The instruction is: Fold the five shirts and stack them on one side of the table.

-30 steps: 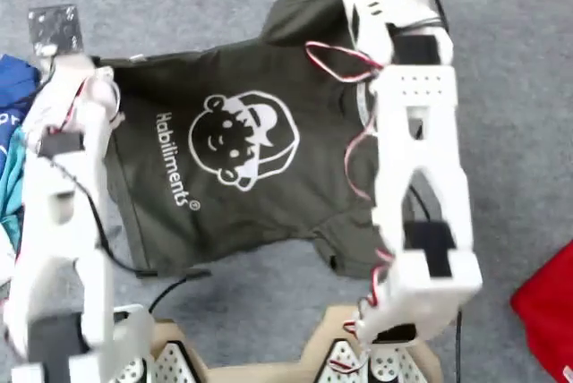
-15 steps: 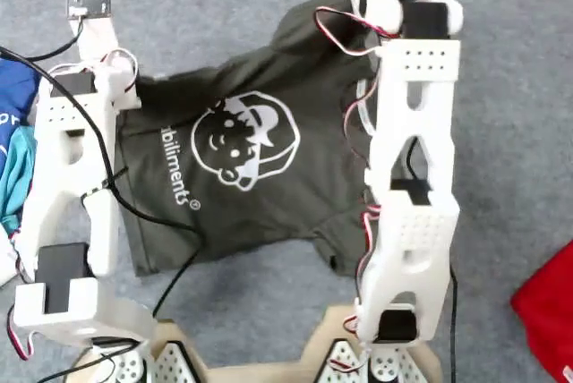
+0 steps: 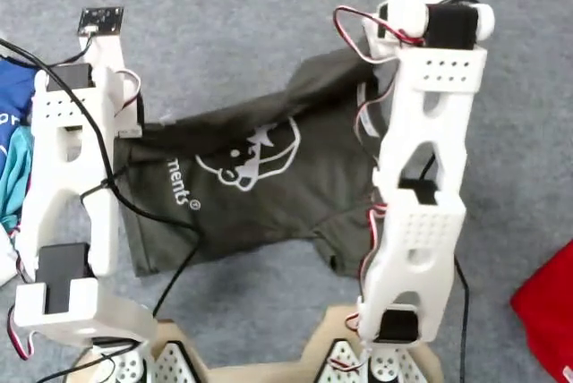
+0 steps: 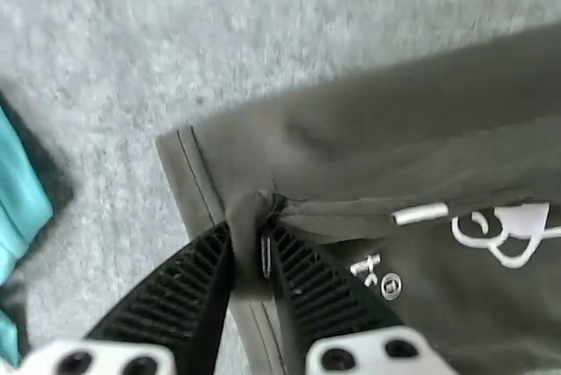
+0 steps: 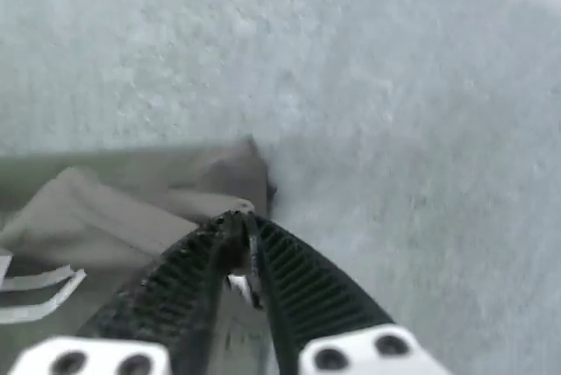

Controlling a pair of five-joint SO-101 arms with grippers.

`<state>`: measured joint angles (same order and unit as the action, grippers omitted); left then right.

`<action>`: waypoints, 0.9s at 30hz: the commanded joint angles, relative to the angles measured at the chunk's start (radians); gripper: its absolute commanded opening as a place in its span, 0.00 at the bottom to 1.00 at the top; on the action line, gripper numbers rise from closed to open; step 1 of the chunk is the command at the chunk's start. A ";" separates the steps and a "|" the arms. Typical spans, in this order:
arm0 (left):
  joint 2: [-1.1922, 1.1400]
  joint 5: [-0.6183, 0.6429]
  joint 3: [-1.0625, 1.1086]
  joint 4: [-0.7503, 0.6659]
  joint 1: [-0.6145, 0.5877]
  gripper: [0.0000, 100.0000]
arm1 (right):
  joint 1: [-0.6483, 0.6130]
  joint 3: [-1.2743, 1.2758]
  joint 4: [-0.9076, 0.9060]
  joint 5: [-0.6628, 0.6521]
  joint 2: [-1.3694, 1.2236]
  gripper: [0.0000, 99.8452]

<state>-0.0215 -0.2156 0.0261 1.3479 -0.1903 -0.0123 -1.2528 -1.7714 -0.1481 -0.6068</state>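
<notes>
Olive shirt [image 3: 233,213] is on the grey desk [image 3: 224,34], printed side up. Its far edge is raised and doubled over toward the near edge, so the fold covers the top half of the white print [image 3: 251,155].

Left gripper [image 4: 252,239] is clamped on the olive shirt at its far-left corner. Fingers are pinched together with a bunch of hemmed fabric between them. A small white tag [image 4: 421,214] sits on the fold line, just inboard of that pinch.

Right gripper [image 5: 241,230] is clamped on the shirt's far-right corner, with fabric caught between the fingertips. Bare desk lies just beyond it.

From the high view I see the left arm [image 3: 67,177] running along the shirt's left edge. The right arm [image 3: 421,186] lies over the shirt's right side and hides most of that side.

The shirt's near edge is flat on the desk, and the near-right sleeve shows beside the right arm.

Blue shirt [image 3: 13,101] and a teal cloth [image 3: 11,177] are bunched off the olive shirt's left side, beyond the left arm. Red cloth [image 3: 546,311] lies well apart from the shirt, off its near-right corner.
</notes>
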 commanded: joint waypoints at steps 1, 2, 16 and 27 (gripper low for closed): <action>0.008 -0.008 0.044 0.018 0.011 0.02 | -0.001 0.275 -0.017 -0.002 0.220 0.00; 0.008 -0.008 0.083 0.018 0.011 0.02 | -0.008 0.372 -0.015 -0.003 0.282 0.00; 0.383 -0.008 0.512 -0.167 0.095 0.02 | 0.073 1.466 0.387 -0.040 0.746 0.00; 0.403 -0.009 0.617 -0.172 0.091 0.02 | 0.265 1.684 0.364 -0.183 0.768 0.00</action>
<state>0.3452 -0.2156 0.6383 1.1914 -0.1059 0.2225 0.3905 -1.3986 -0.2984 0.0990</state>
